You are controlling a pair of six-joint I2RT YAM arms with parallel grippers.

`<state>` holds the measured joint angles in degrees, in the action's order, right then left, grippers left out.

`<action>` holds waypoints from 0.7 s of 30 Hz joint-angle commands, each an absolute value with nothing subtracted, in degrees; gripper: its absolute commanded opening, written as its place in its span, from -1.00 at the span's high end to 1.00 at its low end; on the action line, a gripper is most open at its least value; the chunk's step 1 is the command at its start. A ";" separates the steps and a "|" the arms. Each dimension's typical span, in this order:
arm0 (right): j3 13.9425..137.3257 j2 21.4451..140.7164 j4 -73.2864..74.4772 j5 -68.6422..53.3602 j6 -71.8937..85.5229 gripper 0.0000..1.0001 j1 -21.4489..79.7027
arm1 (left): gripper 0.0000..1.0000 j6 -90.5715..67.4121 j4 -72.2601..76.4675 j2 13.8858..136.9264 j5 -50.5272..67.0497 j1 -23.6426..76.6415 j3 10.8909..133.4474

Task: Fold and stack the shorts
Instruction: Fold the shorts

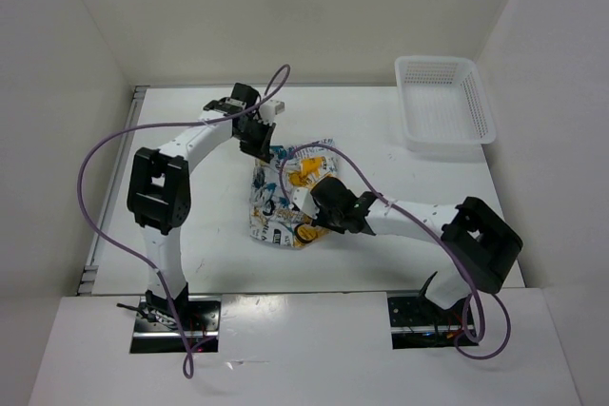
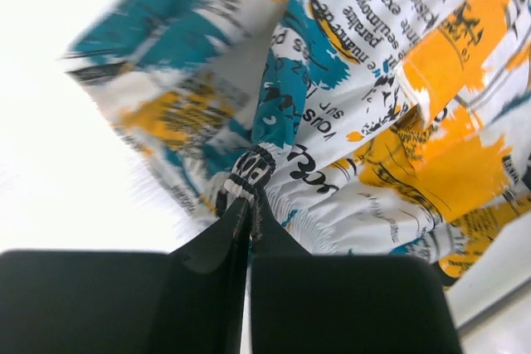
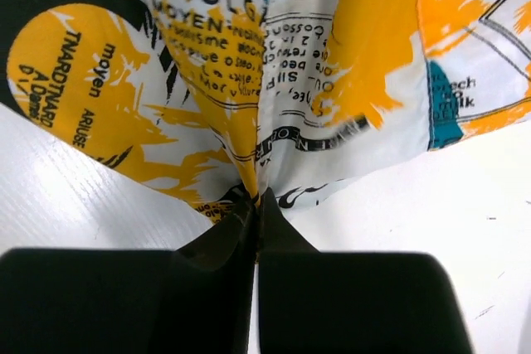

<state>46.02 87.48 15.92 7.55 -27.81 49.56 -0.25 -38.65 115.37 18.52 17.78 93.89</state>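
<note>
The printed shorts [image 1: 285,192] lie bunched in the middle of the table, white with teal, orange and black print. My left gripper [image 1: 264,144] is shut on their far upper edge. In the left wrist view the shorts [image 2: 373,105] hang from my left gripper [image 2: 249,198], which pinches a fold of cloth. My right gripper [image 1: 317,221] is shut on the shorts' near right edge. In the right wrist view the shorts [image 3: 249,64] spread out from my right gripper [image 3: 255,201], lifted a little above the table.
A white plastic mesh basket [image 1: 443,100] stands at the back right. White walls close in the table [image 1: 190,254] on the left, back and right. Purple cables loop over both arms.
</note>
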 commanded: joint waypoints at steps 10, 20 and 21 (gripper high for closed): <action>46.93 83.14 20.74 3.25 -30.67 0.82 49.66 | 0.97 0.00 -40.43 109.25 9.75 16.26 94.31; 50.36 83.14 21.36 3.96 -32.08 -0.37 49.66 | 0.13 0.00 -38.85 111.01 12.13 16.26 90.18; 50.36 83.14 21.36 3.96 -32.08 -0.45 49.66 | 0.05 0.00 -38.85 111.01 12.13 16.26 90.18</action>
<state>47.35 85.17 21.17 3.70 -31.51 49.56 -0.21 -39.97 111.77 11.62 16.56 90.35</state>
